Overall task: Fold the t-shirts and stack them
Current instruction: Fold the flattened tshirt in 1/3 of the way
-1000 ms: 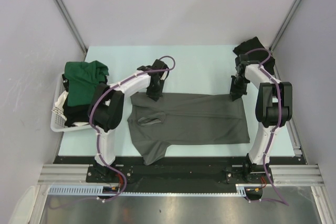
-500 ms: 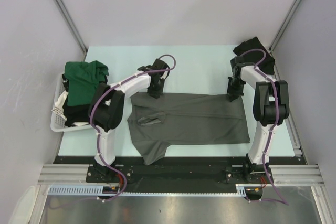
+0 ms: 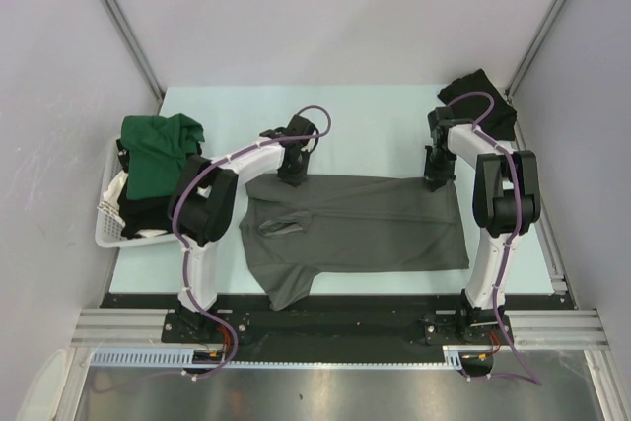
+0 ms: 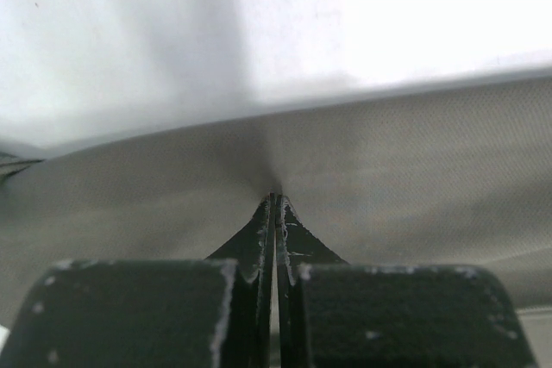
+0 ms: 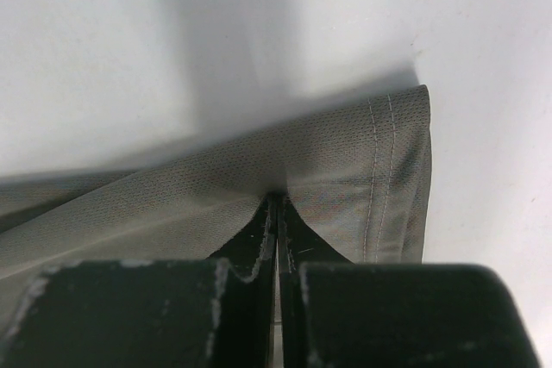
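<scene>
The dark charcoal grey t-shirt (image 3: 355,229) lies spread on the pale table, partly folded, one sleeve hanging toward the near edge. My left gripper (image 3: 290,177) is shut on its far edge near the left; in the left wrist view the jaws pinch the cloth (image 4: 388,170) at the gripper (image 4: 276,197). My right gripper (image 3: 435,181) is shut on the far right corner; the right wrist view shows the hemmed corner (image 5: 379,170) pinched at the gripper (image 5: 276,197). The dark green t-shirt (image 3: 158,150) lies draped over the basket. The black t-shirt (image 3: 478,96) lies folded flat at the far right corner.
A white slatted basket (image 3: 110,214) stands at the table's left edge, with dark cloth inside under the green shirt. Grey walls enclose the table on three sides. The arm bases stand on a black rail (image 3: 335,322) at the near edge.
Both grippers have stayed almost still while holding the shirt's far edge; the right wrist moved a little left. The shirt's shape is almost unchanged.
</scene>
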Robot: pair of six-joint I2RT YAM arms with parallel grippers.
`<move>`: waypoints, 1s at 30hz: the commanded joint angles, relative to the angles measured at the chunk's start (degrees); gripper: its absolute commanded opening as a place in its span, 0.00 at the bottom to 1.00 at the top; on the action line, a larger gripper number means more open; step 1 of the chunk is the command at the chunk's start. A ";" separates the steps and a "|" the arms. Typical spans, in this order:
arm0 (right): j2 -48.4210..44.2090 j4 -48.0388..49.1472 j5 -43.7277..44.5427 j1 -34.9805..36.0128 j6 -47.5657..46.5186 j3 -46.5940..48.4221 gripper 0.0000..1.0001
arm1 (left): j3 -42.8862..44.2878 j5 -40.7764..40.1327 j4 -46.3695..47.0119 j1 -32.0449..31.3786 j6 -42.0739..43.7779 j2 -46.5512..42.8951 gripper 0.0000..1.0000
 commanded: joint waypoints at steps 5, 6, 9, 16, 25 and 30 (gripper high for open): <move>1.46 4.25 3.14 1.29 0.81 -0.71 0.00 | -2.59 -1.13 6.09 -0.54 -1.44 0.61 0.00; 1.55 4.51 3.40 1.47 0.63 -0.71 0.00 | -2.50 -1.13 6.17 -0.54 -1.35 0.96 0.00; 1.99 5.22 3.76 1.82 0.63 -0.71 0.00 | -2.68 -1.30 6.70 -0.54 -1.09 1.49 0.00; 3.13 6.27 4.64 1.91 0.37 -0.71 0.00 | -1.89 -1.74 6.97 -0.36 0.05 2.89 0.00; 3.83 8.12 5.69 1.82 0.28 -0.71 0.00 | -1.01 -1.83 6.70 1.65 0.32 3.42 0.00; 4.01 10.05 6.04 1.82 0.10 -0.71 0.00 | 0.13 -2.27 6.61 2.89 1.28 3.42 0.00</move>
